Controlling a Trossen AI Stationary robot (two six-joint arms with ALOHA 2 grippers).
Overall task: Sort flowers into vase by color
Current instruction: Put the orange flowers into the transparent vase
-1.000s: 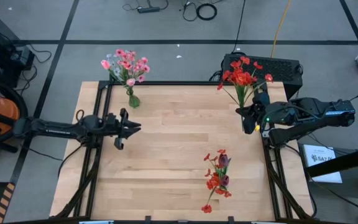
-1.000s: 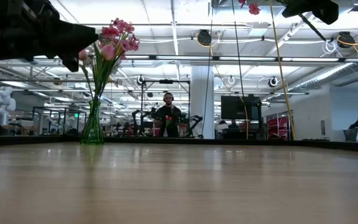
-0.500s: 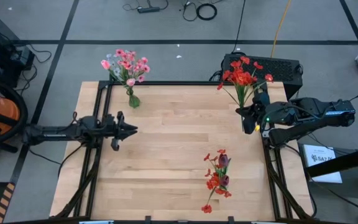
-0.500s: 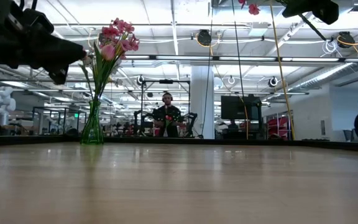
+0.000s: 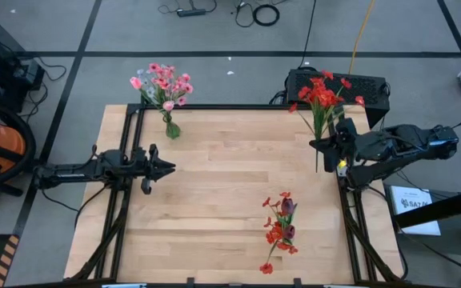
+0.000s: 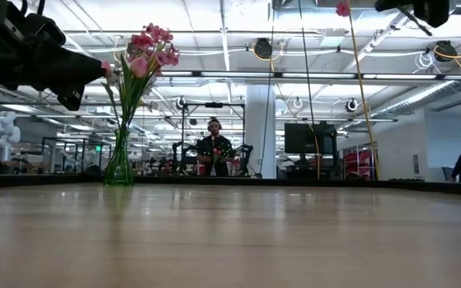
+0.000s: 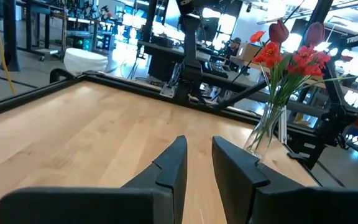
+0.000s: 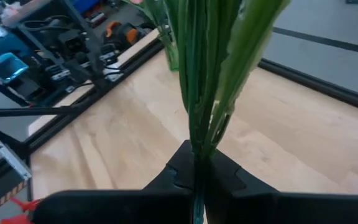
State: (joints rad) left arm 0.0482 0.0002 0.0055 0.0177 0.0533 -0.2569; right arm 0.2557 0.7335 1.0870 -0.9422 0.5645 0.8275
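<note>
red flowers [image 5: 323,94] shifted outward, left arm retracted

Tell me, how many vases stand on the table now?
2. The green vase with pink flowers stands at the far left edge; the clear vase with red flowers stands near the front right. None seems hidden.
</note>
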